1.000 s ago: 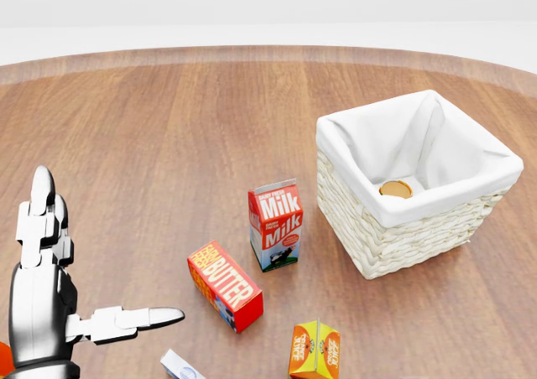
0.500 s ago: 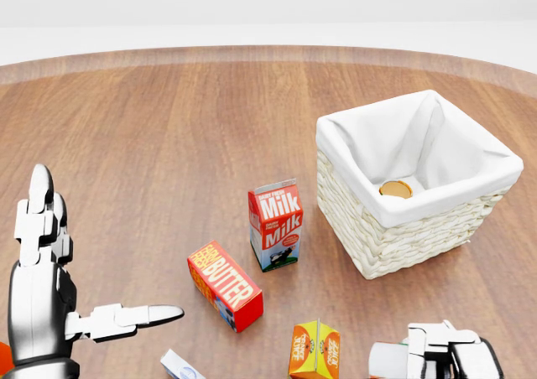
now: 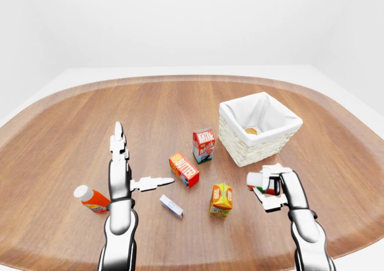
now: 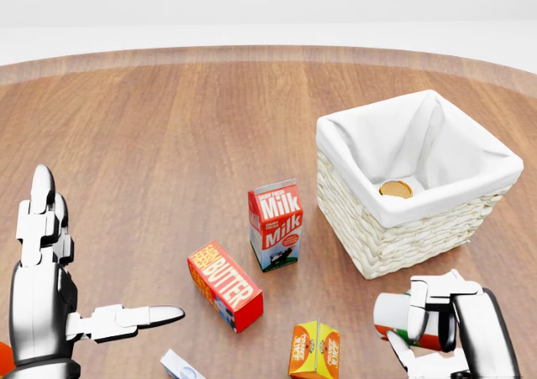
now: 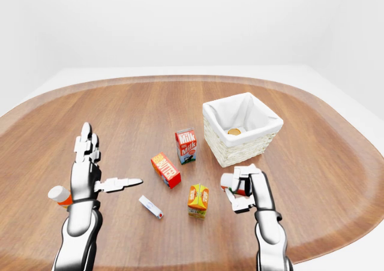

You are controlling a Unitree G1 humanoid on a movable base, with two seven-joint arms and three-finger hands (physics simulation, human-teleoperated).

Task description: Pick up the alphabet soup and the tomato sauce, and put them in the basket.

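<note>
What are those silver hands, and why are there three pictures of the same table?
The hands belong to a pretend robot inside a computer; three cameras on its head each took one picture. Its right hand grips a can lying sideways; I cannot read its label. Its left hand is open, holding nothing. On the wooden table stands a white-lined basket with something round and tan inside. Nearby are a milk carton, a butter box, an orange carton, a small white box and an orange bottle.

On the desk (image 3: pixel 72 127), a milk carton (image 4: pixel 275 225) stands upright beside a butter box (image 4: pixel 224 285) (lying flat), near an orange carton (image 4: pixel 315 350).
</note>
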